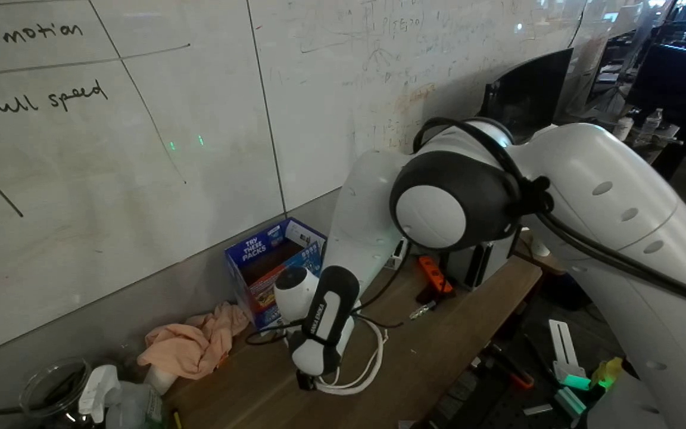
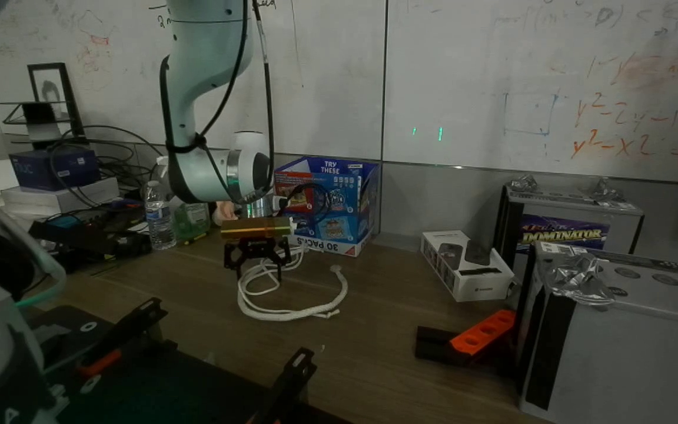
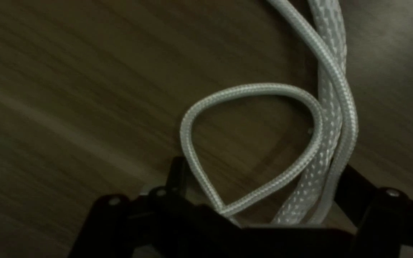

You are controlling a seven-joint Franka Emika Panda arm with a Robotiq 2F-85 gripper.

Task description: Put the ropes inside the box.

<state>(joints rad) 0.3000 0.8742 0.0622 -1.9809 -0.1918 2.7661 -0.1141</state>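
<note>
While its two black fingers (image 3: 357, 195) are standing wide apart, the end effector (image 2: 259, 274) is pointing down at the wooden counter (image 2: 374, 330), gripping nothing. White ropes (image 2: 292, 315) are lying on the wood beneath it, and in the wrist view they are running between the fingertips; whether a finger is touching them, one cannot tell. A slim, round, tightly braided cord (image 3: 260, 89) is curling there into a teardrop loop, while a broader, flatter, pale-flecked braid (image 3: 332, 118) is passing alongside, with thin cord crossing over it.

Above the fingers, a glossy gold-coloured collar (image 2: 256, 228) is sitting below the rounded white wrist (image 2: 215, 174). In an exterior view the smooth white arm (image 1: 605, 185) is arching over, bending at a large dark joint (image 1: 468, 190) with a pale round cap, then sloping down to the wrist; a black cable (image 1: 664, 281) is following its length.

Near the ropes, the box (image 2: 345, 203) is standing open-topped, its glossy blue card printed with bright panels; the ropes are lying outside it. A crumpled peach cloth (image 1: 191, 351) is bunching beside it, and an orange bar (image 2: 483, 333) with round holes is lying tilted near a boxy grey case (image 2: 621, 347).
</note>
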